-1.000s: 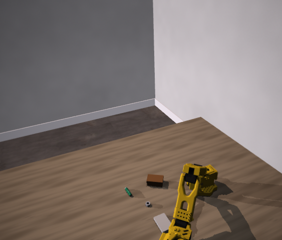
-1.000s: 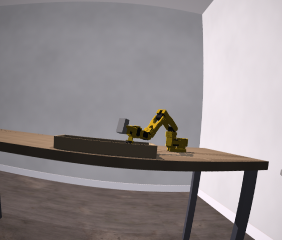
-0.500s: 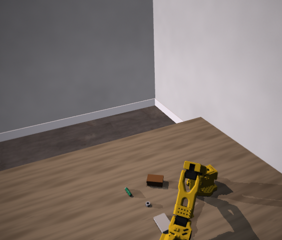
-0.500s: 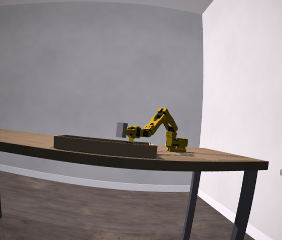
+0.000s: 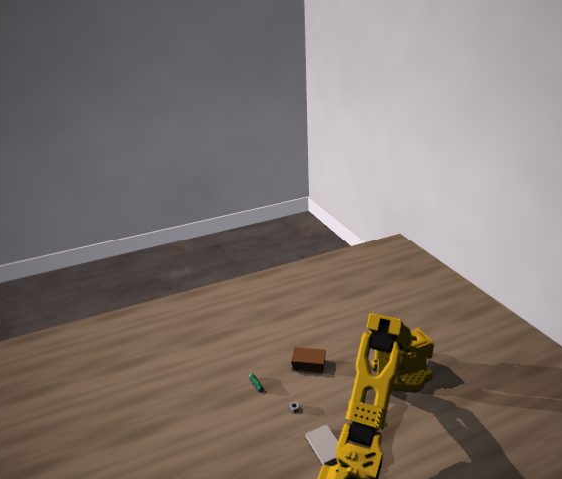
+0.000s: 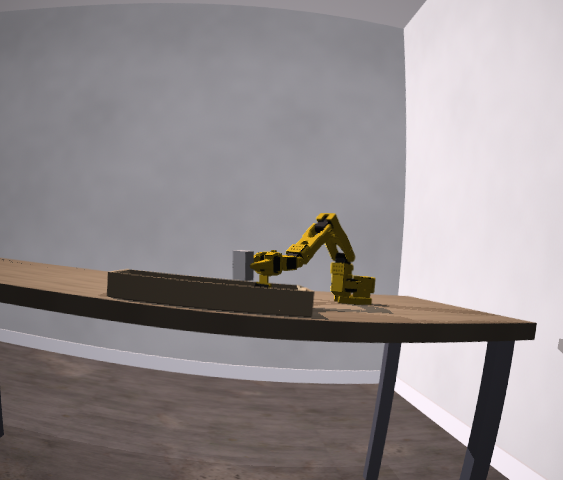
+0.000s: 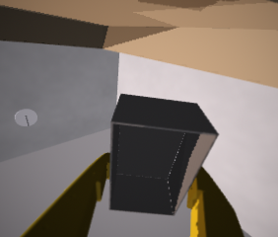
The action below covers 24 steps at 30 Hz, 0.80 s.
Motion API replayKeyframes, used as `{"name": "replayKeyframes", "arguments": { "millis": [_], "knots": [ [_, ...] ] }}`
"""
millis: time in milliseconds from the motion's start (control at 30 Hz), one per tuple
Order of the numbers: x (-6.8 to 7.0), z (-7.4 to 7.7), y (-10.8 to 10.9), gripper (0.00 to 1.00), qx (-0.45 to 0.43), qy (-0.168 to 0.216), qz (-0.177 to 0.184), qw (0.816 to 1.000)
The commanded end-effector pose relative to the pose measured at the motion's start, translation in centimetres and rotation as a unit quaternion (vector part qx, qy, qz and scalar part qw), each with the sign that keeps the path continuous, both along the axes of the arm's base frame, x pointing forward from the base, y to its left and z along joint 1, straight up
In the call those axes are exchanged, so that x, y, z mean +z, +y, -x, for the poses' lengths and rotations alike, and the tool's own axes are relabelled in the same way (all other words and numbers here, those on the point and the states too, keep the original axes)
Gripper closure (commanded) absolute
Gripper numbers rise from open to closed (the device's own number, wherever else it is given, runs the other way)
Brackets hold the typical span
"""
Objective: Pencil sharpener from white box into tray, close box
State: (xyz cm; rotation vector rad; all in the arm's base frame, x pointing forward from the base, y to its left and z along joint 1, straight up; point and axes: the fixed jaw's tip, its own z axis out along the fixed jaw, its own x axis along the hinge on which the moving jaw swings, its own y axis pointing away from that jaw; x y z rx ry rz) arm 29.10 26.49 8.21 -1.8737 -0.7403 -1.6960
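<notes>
Along the bench's (image 5: 116, 391) (image 6: 426, 331) near edge in the exterior view sits a long, low tray (image 6: 209, 295), its near wall hiding the inside. The jaws (image 6: 254, 266) are closed on the white box (image 6: 242, 265) (image 7: 144, 109), one on either side, and hold it raised, its long sides upright in the exterior view. Its open mouth faces the wrist camera and shows a dark inside. Where the pencil sharpener is, I cannot tell.

Toward the bottom edge of the top view, a pale lid (image 5: 321, 443) lies on the bench, partly covered by the arm (image 5: 373, 386) (image 6: 317, 242). Near it are a small grey ring (image 5: 290, 407), a green stick (image 5: 256, 382) and, closer to the bench's far corner, a brown box (image 5: 308, 356).
</notes>
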Motion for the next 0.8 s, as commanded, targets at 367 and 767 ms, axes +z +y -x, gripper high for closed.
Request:
{"name": "replayKeyframes", "arguments": {
  "millis": [367, 767],
  "knots": [
    [1.03, -0.01, -0.38, 0.79, -0.003, 0.015, 0.023, 1.000],
    [0.80, 0.07, -0.46, 0.79, -0.003, 0.024, 0.031, 0.999]
  ]
}}
